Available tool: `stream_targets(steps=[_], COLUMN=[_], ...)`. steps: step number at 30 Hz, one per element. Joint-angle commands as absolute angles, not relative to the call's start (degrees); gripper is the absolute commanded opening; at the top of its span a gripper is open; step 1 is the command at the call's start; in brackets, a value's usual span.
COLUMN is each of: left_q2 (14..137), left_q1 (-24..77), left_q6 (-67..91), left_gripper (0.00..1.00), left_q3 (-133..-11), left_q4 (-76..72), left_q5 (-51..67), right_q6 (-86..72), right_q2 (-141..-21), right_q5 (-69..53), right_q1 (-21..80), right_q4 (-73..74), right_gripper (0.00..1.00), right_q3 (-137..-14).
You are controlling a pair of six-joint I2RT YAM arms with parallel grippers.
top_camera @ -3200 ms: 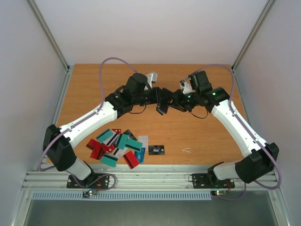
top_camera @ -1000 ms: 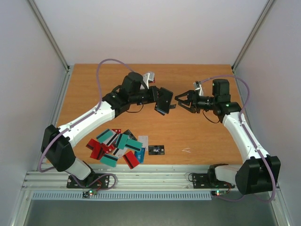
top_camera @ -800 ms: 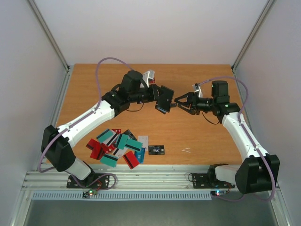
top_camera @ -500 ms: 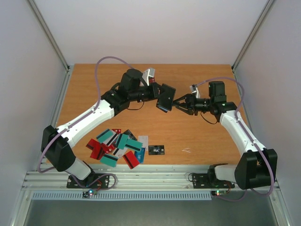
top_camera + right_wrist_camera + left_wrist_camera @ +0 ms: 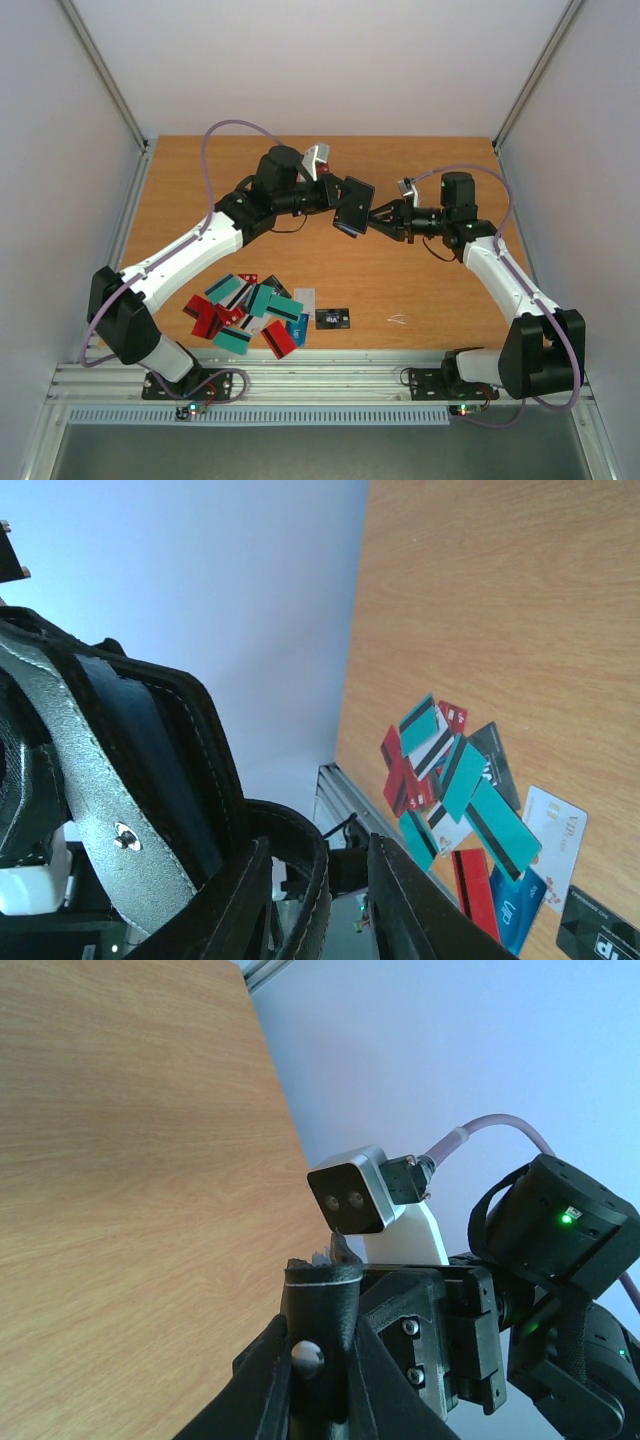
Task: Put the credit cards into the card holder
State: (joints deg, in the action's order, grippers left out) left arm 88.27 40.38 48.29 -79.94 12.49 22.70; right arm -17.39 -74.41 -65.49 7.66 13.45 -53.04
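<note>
brown wooden tabletop (image 5: 200, 185), pale walls (image 5: 330, 60); left gripper (image 5: 338, 200) is clamping the black folding leather card holder (image 5: 353, 204); right gripper (image 5: 377, 217), newly arrived, is straddling its flap, jaws apart.

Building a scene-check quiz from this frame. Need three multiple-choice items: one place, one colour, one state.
1. Where do the credit cards lie?
A) near-left part of the table
B) far-right corner
C) far edge, middle

2. The lone card just right of the pile is:
A) red
B) black with white print
C) teal

3. The card holder is:
A) flat on the wood
B) held up off the wood in the left gripper
C) buried under the pile

Answers:
1 A: the top view shows the pile close to the left arm's base.
2 B: its face is dark with pale lettering.
3 B: the left wrist view shows it clamped between the fingers.
</note>
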Motion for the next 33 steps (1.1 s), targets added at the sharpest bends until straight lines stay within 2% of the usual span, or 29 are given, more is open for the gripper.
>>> stream_targets(steps=[1,9,14,15,18,22,26,32,33], left_q2=[87.33,86.76,86.28,86.18,86.03,87.64,90.46,96.26,97.88], left_q1=[40.82,41.18,41.18,41.15,41.21,41.18,41.11,40.49,40.36], left_q6=[49.0,48.87,48.94,48.95,48.66,47.85,47.67,47.95,47.76], left_gripper=[0.0,0.0,0.0,0.0,0.01,0.09,0.14,0.28,0.33], left_q3=[-80.43,-79.26,-78.34,-78.12,-76.41,-72.66,-67.98,-63.62,-63.6], left_q4=[7.47,6.77,6.51,6.36,5.33,1.66,-4.35,-10.27,-10.57], left_q5=[22.78,21.81,21.03,20.89,20.45,20.45,21.33,21.89,22.45], right_q6=[-20.69,-21.55,-22.23,-22.09,-19.59,-8.95,-2.09,-3.93,-3.78], right_q2=[-73.95,-73.89,-72.91,-72.6,-71.62,-71.54,-73.89,-79.58,-80.9], right_q5=[-68.88,-71.71,-71.81,-71.54,-69.9,-65.47,-59.57,-55.05,-54.65], right_q1=[8.34,8.94,8.96,8.96,8.96,8.96,8.96,8.96,8.92], right_q4=[7.19,5.9,6.12,6.64,12.49,30.88,40.94,37.61,36.9], right_gripper=[0.28,0.17,0.06,0.03,0.01,0.01,0.01,0.01,0.01], right_q3=[-52.9,-52.47,-52.75,-52.74,-53.62,-57.47,-58.55,-54.59,-54.55])
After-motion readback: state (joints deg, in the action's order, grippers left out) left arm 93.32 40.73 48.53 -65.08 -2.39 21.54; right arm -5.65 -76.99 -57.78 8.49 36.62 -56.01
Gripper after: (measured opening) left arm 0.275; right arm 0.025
